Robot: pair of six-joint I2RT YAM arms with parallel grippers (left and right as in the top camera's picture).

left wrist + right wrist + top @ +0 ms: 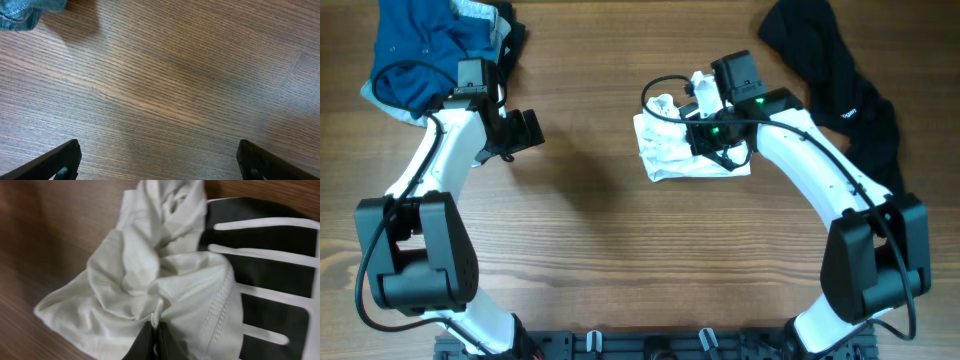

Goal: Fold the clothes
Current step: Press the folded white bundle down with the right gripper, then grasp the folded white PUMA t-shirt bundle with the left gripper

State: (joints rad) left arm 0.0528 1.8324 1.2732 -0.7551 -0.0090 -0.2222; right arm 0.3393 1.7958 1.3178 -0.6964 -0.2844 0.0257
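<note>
Slightly right of the table's middle lies the white garment (680, 150), a crumpled, roughly square bundle with its creased folds gathered toward the far edge. The right wrist view shows the bunched fabric (135, 280) lying partly over a black panel with white stripes (265, 270); whether that panel belongs to the garment cannot be told. The right gripper (705, 128) sits on the bundle's far-right part, and its jaws (156, 335) are clenched on a pinch of white fabric at a stitched hem.

The left gripper (525, 130) hovers over bare wood, well apart from the white garment. Its fingers (60, 162) stand wide apart, grasping nothing, with only wood grain between them.

Blue clothes (430, 50) are heaped at the table's far-left corner, behind the left arm; a denim edge (25, 11) shows at the top left of the left wrist view. Black clothes (840, 80) sprawl along the far-right side, beside the right arm. The table (600, 220) is brown wood.
</note>
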